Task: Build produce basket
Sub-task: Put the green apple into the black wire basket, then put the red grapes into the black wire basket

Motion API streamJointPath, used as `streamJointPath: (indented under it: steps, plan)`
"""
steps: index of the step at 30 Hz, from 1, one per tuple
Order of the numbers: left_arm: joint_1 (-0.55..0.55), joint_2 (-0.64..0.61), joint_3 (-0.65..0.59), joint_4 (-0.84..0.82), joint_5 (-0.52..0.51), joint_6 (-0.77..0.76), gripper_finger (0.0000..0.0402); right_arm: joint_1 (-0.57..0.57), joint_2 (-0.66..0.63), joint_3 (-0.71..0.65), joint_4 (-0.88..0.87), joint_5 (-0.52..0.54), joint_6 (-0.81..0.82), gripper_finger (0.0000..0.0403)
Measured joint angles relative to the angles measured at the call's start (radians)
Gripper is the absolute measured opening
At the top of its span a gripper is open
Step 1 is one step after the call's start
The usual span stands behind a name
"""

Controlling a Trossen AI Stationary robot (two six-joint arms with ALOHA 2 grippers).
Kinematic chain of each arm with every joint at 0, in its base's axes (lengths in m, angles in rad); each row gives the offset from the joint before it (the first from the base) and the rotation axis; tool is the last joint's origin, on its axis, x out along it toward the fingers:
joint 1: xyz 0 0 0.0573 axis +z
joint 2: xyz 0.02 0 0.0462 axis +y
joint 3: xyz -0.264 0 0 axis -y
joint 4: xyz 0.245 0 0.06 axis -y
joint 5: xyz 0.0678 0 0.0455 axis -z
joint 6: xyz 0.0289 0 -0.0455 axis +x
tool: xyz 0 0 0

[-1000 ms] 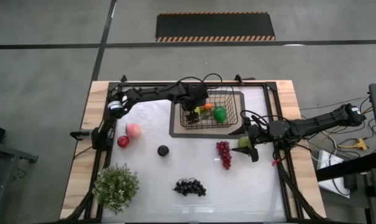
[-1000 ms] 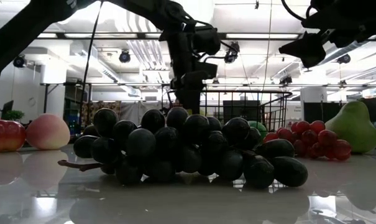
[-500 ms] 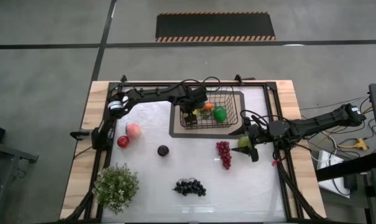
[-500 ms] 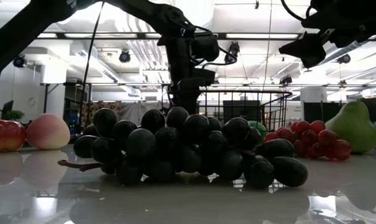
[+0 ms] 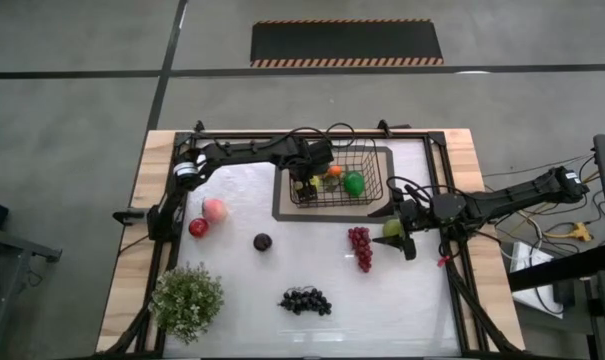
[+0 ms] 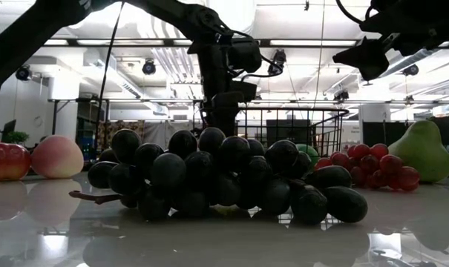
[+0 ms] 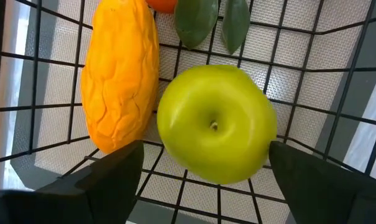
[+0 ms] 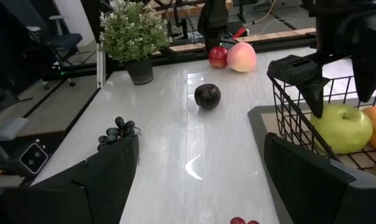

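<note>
with its jaws wide and empty over the yellow-green apple (image 7: 215, 124) in the black wire-mesh basket (image 5: 374, 192), left gripper (image 5: 304, 185) needs the peach (image 5: 214, 209) at eight o'clock.

**Your two arms, as they look**

You are running two dark, near-black arms built of slim tubular links with bulkier joint housings. The left arm (image 5: 244, 152) carries a pale, silvery ring near its base joint, and thin black cables loop off its wrist. The right arm (image 5: 502, 200) trails similar looped cabling, with what may be a small red mark near its wrist. The fingers (image 7: 107, 171) are matte black, broad, flat-faced and angular.
</note>
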Motion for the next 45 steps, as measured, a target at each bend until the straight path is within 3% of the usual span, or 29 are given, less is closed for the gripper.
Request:
streamJointPath:
  steps: [9, 16, 23, 30, 36, 45]
  plan:
    - [-0.002, -0.041, 0.014, -0.016, 0.000, 0.018, 0.0329, 0.000, 0.001, 0.001, 0.014, 0.009, 0.061, 0.0327]
    - [-0.034, -0.152, 0.014, 0.021, -0.005, 0.053, 0.0329, 0.001, 0.007, 0.001, 0.047, 0.026, 0.112, 0.0327]
    - [-0.152, -0.310, -0.038, 0.220, -0.005, 0.101, 0.0329, 0.001, 0.051, 0.024, 0.056, 0.025, 0.149, 0.0327]
    - [-0.291, -0.483, -0.252, 0.555, -0.001, 0.192, 0.0329, 0.016, 0.154, 0.083, 0.040, 0.017, 0.205, 0.0327]
    - [-0.338, -0.638, -0.490, 0.790, -0.002, 0.191, 0.0329, 0.086, 0.267, 0.167, -0.041, 0.013, 0.307, 0.0327]
    - [-0.342, -0.790, -0.720, 1.038, -0.006, 0.182, 0.0329, 0.137, 0.436, 0.369, -0.417, 0.023, 0.643, 0.0327]
